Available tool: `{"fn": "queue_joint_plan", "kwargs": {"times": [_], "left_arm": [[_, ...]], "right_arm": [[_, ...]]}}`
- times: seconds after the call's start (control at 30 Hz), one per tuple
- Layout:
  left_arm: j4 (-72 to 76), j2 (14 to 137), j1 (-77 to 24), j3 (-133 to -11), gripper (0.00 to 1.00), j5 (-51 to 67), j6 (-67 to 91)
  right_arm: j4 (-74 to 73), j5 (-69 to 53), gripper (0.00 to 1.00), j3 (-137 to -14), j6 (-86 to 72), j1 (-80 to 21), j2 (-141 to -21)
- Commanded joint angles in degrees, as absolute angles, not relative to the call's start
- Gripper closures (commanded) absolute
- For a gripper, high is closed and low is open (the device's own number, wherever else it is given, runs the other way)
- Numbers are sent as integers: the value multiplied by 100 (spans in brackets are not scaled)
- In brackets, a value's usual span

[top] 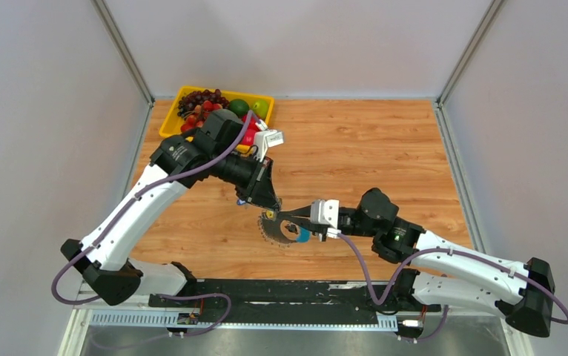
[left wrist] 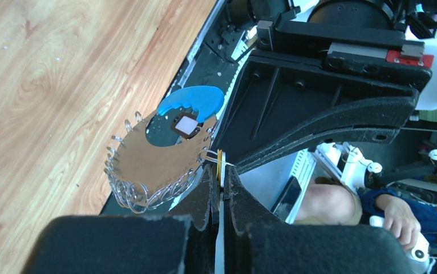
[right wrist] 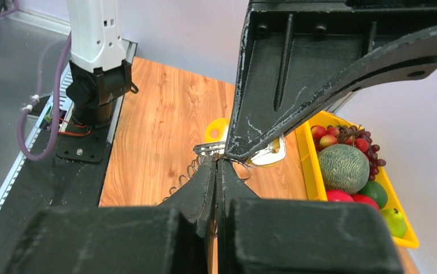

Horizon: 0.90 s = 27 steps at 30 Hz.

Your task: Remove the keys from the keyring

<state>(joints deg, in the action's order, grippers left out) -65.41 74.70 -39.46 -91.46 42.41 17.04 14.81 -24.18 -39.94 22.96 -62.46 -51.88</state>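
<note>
Two arms pinch the keyring (top: pixel 279 231) between them, high above the wooden table (top: pixel 385 148).

The left gripper (top: pixel 271 210) meets the keyring from the far side. Its jaws are pressed together on a thin piece of the rim, beside a small yellow ring (left wrist: pixel 220 158). The right gripper (top: pixel 296 219) comes from the right of the keyring, jaws also pressed together on the loop near the blue strap (left wrist: pixel 190 103). I judge that one holds the loop steady so the other can work a key off. Small wire loops line the keyring's rim. A yellow fruit tray (top: pixel 168 119) sits well beyond the keyring, at the table's far left corner; plain grey walls close the room.
</note>
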Motion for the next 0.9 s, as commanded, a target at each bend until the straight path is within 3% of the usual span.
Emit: {"fn": "queue_joint_plan", "kwargs": {"times": [0.0, 0.2, 0.5, 0.7, 0.87], "left_arm": [[-5907, 7923, -3832, -9052, 100, 4008, 1662], [-6205, 8336, -3692, -9106, 100, 3961, 1437], [-5858, 8363, -3270, -9370, 100, 3713, 1414], [-5267, 8308, -3225, -9036, 100, 2164, 1409], [-3862, 8284, -2964, -7639, 100, 1031, 1694]], "right_arm": [[1480, -2916, 100, -4517, 2678, -6598, -5160], [1062, -2785, 100, -4700, 3016, -6723, -5201], [1116, -1268, 100, -4200, 2582, -6663, -4784], [1215, -24, 100, -3877, 1565, -6512, -4612], [874, 1069, 97, -3946, 756, -6347, -4805]]}}
